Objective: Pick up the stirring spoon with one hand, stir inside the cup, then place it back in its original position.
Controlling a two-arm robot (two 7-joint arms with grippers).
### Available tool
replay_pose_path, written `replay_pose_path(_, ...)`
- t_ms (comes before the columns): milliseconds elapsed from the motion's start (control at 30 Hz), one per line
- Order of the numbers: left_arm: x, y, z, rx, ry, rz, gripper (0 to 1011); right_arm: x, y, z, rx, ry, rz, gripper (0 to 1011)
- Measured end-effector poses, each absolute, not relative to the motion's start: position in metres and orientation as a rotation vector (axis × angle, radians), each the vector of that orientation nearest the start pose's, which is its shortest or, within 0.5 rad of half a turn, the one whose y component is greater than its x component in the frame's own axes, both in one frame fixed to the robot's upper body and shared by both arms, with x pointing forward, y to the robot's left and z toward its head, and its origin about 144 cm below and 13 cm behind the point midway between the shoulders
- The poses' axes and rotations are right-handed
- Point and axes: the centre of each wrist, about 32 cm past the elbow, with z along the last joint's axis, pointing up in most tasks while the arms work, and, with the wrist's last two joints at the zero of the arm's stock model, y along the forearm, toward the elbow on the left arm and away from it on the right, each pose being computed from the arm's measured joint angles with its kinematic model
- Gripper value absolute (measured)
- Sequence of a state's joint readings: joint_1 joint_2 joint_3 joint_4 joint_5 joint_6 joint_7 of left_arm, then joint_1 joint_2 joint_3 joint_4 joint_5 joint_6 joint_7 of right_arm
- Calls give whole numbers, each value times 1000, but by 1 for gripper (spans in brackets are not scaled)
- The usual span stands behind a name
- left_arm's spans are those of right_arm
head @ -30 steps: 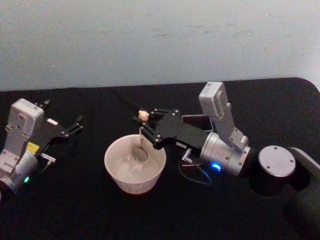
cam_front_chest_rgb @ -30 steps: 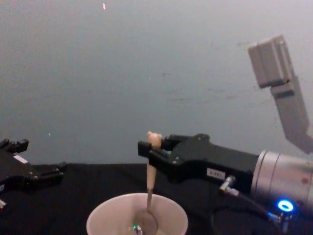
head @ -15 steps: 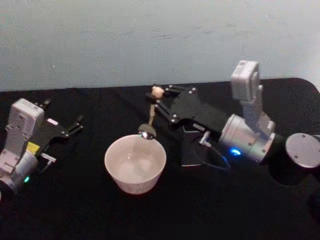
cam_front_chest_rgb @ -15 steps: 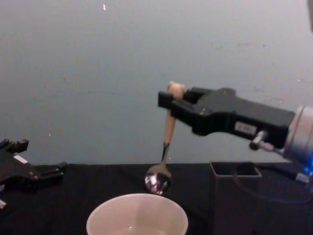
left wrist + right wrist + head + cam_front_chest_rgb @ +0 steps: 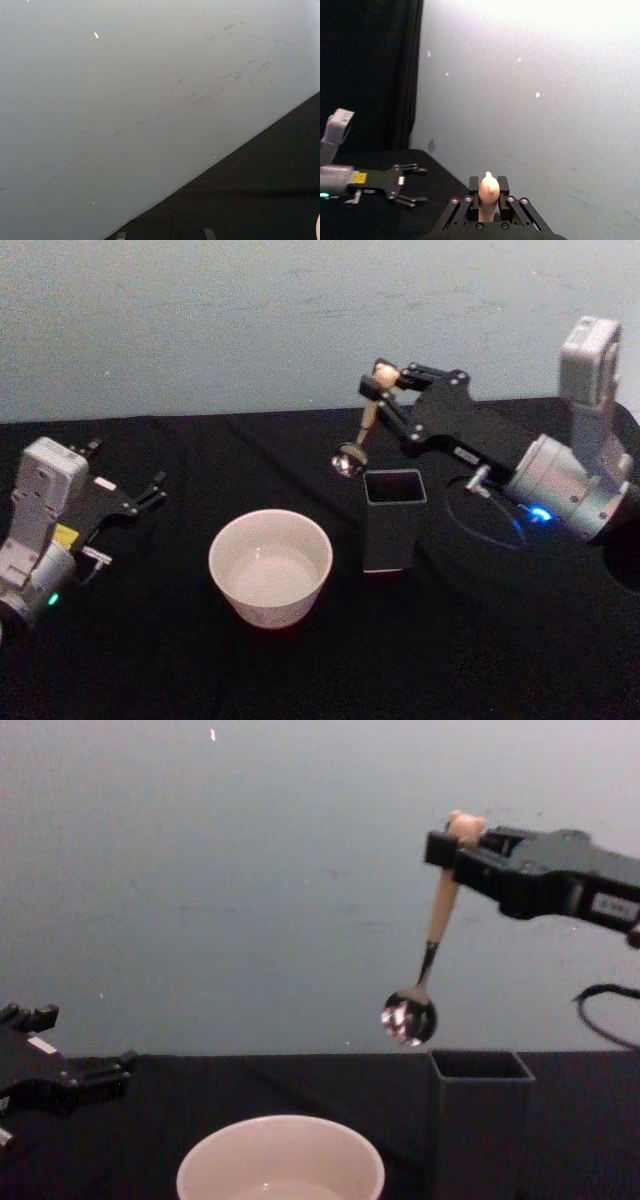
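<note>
The right hand [image 5: 381, 388] is clenched on the stirring spoon [image 5: 366, 423] just under its bear-head top, so the spoon hangs in the air, tilted, metal bowl lowest. That bowl sits above the dark holder [image 5: 392, 530], off at about ten o'clock of its mouth, not over it. The cup [image 5: 270, 565] stands on the table [image 5: 480, 640] at eight o'clock of the holder. The left hand [image 5: 148, 490] rests released at nine o'clock of the cup. The likely risk is that, gripped so high, the spoon may swing. Lowered off-centre, its bowl could strike the thin rim and tip the holder.
</note>
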State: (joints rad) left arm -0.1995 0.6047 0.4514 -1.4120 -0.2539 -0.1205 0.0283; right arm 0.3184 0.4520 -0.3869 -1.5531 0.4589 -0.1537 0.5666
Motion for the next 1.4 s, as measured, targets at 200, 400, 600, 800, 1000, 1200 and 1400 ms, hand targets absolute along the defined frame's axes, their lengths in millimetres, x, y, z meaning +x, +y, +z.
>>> replay_pose_path(200, 489, 310, 1140, 304, -285, 1248, 1001, 519, -265, 1231, 126, -261, -698, 214)
replay_pose_path(400, 489, 310, 1140, 304, -285, 1248, 1001, 513, -277, 1231, 116, -247, -717, 213)
replay_pose_path(600, 489, 310, 1140, 304, -285, 1248, 1001, 512, -283, 1226, 87, -225, -715, 214)
replay_pose_path(800, 489, 310, 1140, 304, -285, 1248, 1001, 513, -283, 1216, 60, -197, -707, 213)
replay_pose_path(1000, 489, 310, 1140, 304, -285, 1248, 1001, 518, -278, 1203, 27, -162, -703, 214)
replay_pose_path(1200, 489, 310, 1140, 305, -285, 1248, 1001, 524, -273, 1189, -12, -111, -706, 214)
replay_pose_path(1400, 489, 310, 1140, 304, -285, 1248, 1001, 528, -270, 1177, -38, -60, -711, 214)
